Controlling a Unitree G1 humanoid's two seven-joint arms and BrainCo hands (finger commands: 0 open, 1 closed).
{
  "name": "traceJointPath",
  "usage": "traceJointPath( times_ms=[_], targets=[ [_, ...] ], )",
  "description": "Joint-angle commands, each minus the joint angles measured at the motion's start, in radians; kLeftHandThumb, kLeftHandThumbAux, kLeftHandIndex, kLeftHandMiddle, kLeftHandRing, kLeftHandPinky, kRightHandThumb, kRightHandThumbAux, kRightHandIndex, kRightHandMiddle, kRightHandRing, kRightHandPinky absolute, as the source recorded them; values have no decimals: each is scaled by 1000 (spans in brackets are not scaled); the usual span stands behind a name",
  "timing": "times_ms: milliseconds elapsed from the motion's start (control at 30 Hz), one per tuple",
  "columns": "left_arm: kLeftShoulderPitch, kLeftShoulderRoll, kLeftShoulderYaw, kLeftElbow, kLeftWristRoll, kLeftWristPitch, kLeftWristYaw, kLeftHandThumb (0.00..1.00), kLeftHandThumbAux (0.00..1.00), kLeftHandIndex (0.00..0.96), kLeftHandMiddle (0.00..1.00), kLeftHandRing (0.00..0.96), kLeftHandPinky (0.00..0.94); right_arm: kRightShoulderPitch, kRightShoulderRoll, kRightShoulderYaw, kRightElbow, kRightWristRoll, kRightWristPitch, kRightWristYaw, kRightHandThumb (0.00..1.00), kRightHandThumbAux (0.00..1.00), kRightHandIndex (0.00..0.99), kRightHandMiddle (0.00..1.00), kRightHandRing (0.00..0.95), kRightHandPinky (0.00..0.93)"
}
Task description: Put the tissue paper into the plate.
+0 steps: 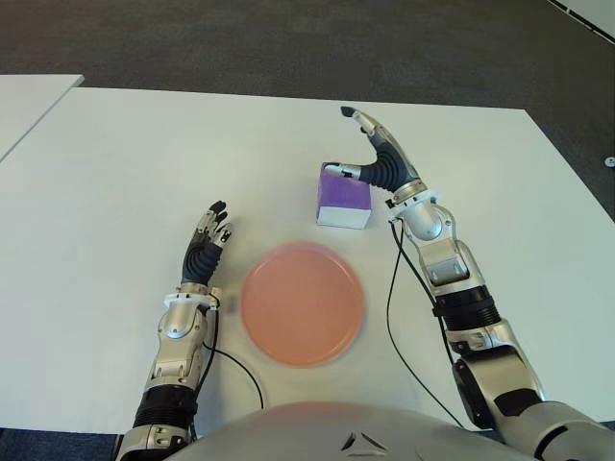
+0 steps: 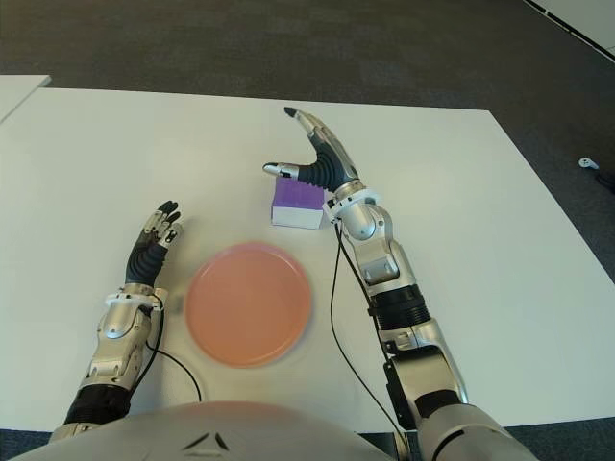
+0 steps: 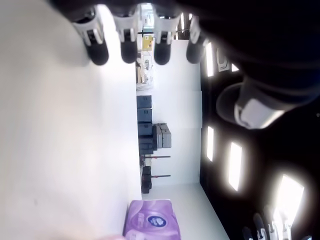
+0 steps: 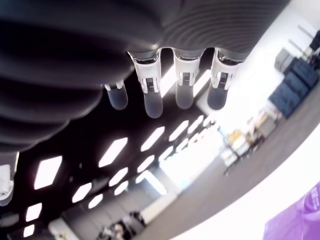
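The tissue paper (image 1: 344,196) is a small purple pack with a white front edge, lying on the white table (image 1: 115,173) just behind the pink plate (image 1: 302,303). The right hand (image 1: 373,152) is beside it, fingers spread wide (thumb over the pack), holding nothing. The left hand (image 1: 206,245) shows left of the plate, fingers extended and empty.

No legible text, labels or numbers anywhere.

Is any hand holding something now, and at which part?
Nothing is held. The right hand is open beside the tissue pack, thumb over its top, not closed on it. The left hand is open, left of the plate.
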Motion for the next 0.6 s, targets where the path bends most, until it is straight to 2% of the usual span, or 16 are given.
traceJointPath(
  times_ms=[33,167,267,333,467,600],
  targets=[
    [22,-7,1,15,7,25,13,0,458,0,0,0,0,-97,-45,96,175,-88,-110,29,312,413,0,0,0,0],
    [21,-7,3,20,1,24,8,0,456,0,0,0,0,-155,-54,181,365,-178,-247,-45,317,385,0,0,0,0],
    [19,-6,5,26,-5,20,1,0,459,0,0,0,0,-178,-69,214,426,-216,-312,-76,316,371,0,0,0,0],
    [18,-7,5,29,-9,17,-2,0,460,0,0,0,0,-189,-99,245,453,-256,-362,-85,315,362,0,0,0,0],
    [19,-5,5,30,-9,16,-1,0,462,0,0,0,0,-208,-143,286,508,-314,-424,-91,311,349,0,0,0,0],
    [20,-3,5,31,-9,15,-4,0,465,0,0,0,0,-235,-163,312,551,-356,-441,-81,306,350,0,0,0,0]
  ],
)
